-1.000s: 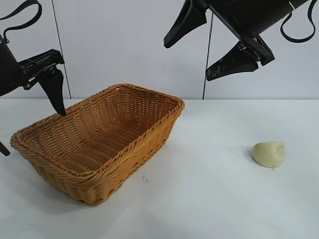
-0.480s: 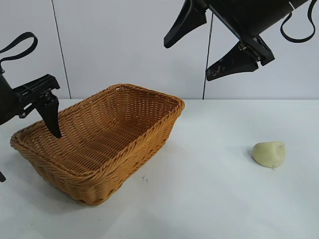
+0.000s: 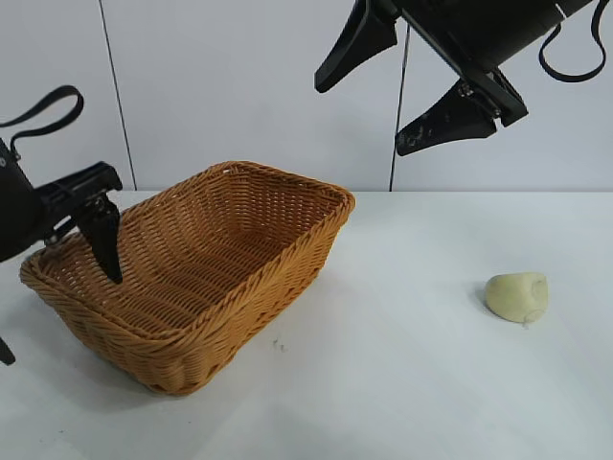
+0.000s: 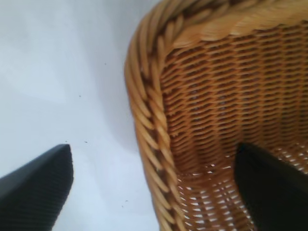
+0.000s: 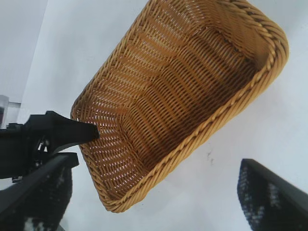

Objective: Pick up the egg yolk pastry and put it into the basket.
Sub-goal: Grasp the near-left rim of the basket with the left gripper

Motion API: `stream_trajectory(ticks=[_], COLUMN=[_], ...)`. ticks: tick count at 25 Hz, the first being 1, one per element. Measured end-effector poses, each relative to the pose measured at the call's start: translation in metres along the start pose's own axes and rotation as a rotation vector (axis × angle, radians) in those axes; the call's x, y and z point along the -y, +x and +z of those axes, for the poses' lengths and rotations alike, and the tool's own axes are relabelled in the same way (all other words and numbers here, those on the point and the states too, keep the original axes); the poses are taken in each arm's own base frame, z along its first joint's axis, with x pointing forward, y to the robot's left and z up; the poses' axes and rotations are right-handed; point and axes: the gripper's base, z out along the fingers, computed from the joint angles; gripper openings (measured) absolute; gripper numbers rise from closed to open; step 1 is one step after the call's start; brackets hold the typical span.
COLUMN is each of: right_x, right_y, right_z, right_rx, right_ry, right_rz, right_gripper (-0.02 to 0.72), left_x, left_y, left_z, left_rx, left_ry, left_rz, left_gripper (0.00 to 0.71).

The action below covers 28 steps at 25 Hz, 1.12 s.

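The egg yolk pastry (image 3: 517,295), a small pale yellow lump, lies on the white table at the right, far from both grippers. The wicker basket (image 3: 251,287) stands at centre-left and is empty. My left gripper (image 3: 59,321) is open and straddles the basket's left end rim, with one finger (image 3: 103,240) inside and the other outside. The left wrist view shows that rim (image 4: 149,130) between the spread fingers of my left gripper (image 4: 154,161). My right gripper (image 3: 362,120) is open and empty, high above the table. Its wrist view looks down on the basket (image 5: 192,144); the pastry is out of that view.
A white wall with vertical seams stands behind the table (image 3: 402,383). The left arm's gripper also shows in the right wrist view (image 5: 57,134), at the basket's end. Bare tabletop lies between basket and pastry.
My left gripper has come down from above the basket's left end, so one finger is now inside the rim. The right arm, the basket and the pastry have not moved.
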Motion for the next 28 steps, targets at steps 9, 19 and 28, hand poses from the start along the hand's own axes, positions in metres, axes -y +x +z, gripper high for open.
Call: stream_trajectory(ticks=[9,19,28], right_x=[0.0,0.0,0.0], right_y=[0.0,0.0,0.0], right_z=[0.0,0.0,0.0], right_rx=[-0.001,-0.004,-0.004], right_ry=[0.0,-0.001,-0.001], right_rz=[0.0,0.0,0.0], right_gripper=[0.642,0.642,0.642], left_x=[0.015,0.015,0.018], left_y=[-0.01,-0.01,-0.016], left_z=[0.028,0.028,0.022], left_rx=[-0.008,-0.012,-0.043], left_ry=[-0.001,-0.008,-0.017], left_rz=[-0.022,-0.022,-0.025], left_gripper=[0.697,0.361,0.142])
